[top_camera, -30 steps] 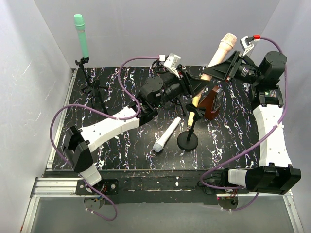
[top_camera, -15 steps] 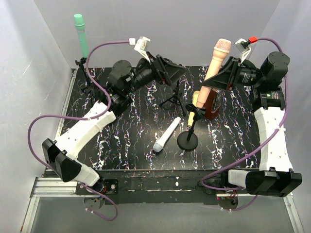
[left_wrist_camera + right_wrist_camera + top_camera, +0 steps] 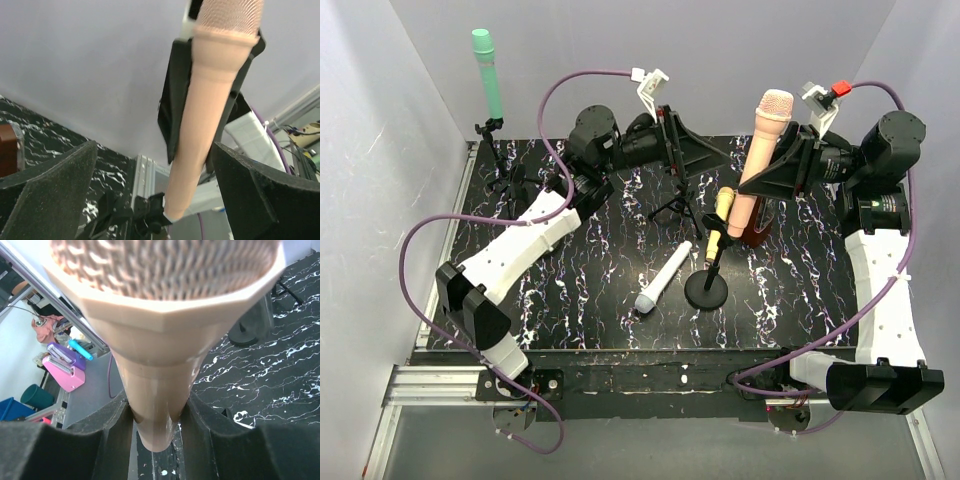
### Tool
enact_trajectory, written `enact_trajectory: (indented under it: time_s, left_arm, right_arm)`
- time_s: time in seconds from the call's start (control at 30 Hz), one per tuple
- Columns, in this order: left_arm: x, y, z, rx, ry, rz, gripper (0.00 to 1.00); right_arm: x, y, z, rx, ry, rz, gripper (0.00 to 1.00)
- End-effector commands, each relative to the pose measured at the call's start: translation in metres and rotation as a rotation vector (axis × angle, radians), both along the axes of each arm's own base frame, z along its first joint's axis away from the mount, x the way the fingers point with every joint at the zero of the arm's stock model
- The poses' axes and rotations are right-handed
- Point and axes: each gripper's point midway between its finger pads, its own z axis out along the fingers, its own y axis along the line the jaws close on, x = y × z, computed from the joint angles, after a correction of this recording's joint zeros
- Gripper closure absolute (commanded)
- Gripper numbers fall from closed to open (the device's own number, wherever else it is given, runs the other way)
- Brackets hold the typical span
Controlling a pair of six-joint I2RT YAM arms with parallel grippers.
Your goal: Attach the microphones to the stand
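My right gripper (image 3: 778, 168) is shut on a peach-pink microphone (image 3: 761, 150), held nearly upright with its head on top, above the brown wedge. In the right wrist view the pads (image 3: 112, 440) press the microphone (image 3: 160, 340) on both sides, the gripper (image 3: 157, 440) closed round the middle of its handle. My left gripper (image 3: 716, 155) is open, level with and just left of that microphone (image 3: 210, 100), which shows beyond the gripper (image 3: 155, 195). A mint green microphone (image 3: 488, 75) stands in a stand at the back left. A yellow microphone (image 3: 718, 225) lies behind the round-base stand (image 3: 706, 290). A white microphone (image 3: 663, 277) lies flat.
A small black tripod stand (image 3: 675, 205) stands below my left gripper. The brown wedge-shaped object (image 3: 760, 218) sits behind the round-base stand. White walls close the back and both sides. Purple cables loop over each arm.
My left gripper opened and let go of the peach-pink microphone's lower end, swung away to the left, then came partly back. The right gripper raised the microphone more upright.
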Motion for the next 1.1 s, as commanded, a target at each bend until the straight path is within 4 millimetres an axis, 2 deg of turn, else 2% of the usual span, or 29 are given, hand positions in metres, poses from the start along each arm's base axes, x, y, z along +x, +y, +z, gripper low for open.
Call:
enact_trajectory:
  time_s: [0.0, 0.17, 0.33, 0.63, 0.7, 0.77, 0.93, 1.07]
  left_arm:
    - [-0.025, 0.006, -0.002, -0.006, 0.001, -0.099, 0.02]
    - [-0.047, 0.003, -0.021, -0.021, 0.044, -0.189, 0.02]
    - [-0.068, -0.015, -0.036, 0.006, 0.035, -0.244, 0.02]
    - [-0.084, -0.037, -0.039, -0.03, 0.02, -0.281, 0.03]
    - [-0.082, -0.04, -0.045, -0.02, 0.03, -0.266, 0.1]
    - [-0.077, -0.04, -0.05, -0.015, 0.036, -0.235, 0.21]
    - [-0.066, -0.039, -0.052, -0.024, 0.03, -0.158, 0.37]
    - [-0.064, -0.037, -0.044, -0.069, 0.015, -0.112, 0.4]
  right_arm:
    - [-0.013, 0.001, 0.017, -0.004, -0.096, 0.029, 0.99]
    - [-0.008, 0.001, 0.017, -0.001, -0.084, 0.023, 0.99]
    - [-0.006, 0.001, 0.011, 0.001, -0.067, 0.022, 0.99]
    - [-0.005, 0.001, 0.008, 0.004, -0.067, 0.013, 0.99]
    - [-0.005, 0.001, 0.008, 0.004, -0.067, 0.012, 0.99]
    - [-0.004, 0.001, 0.008, 0.006, -0.067, 0.007, 0.99]
    - [-0.004, 0.001, 0.007, 0.01, -0.068, -0.004, 0.99]
    - [-0.002, 0.002, 0.005, 0.018, -0.067, -0.027, 0.99]
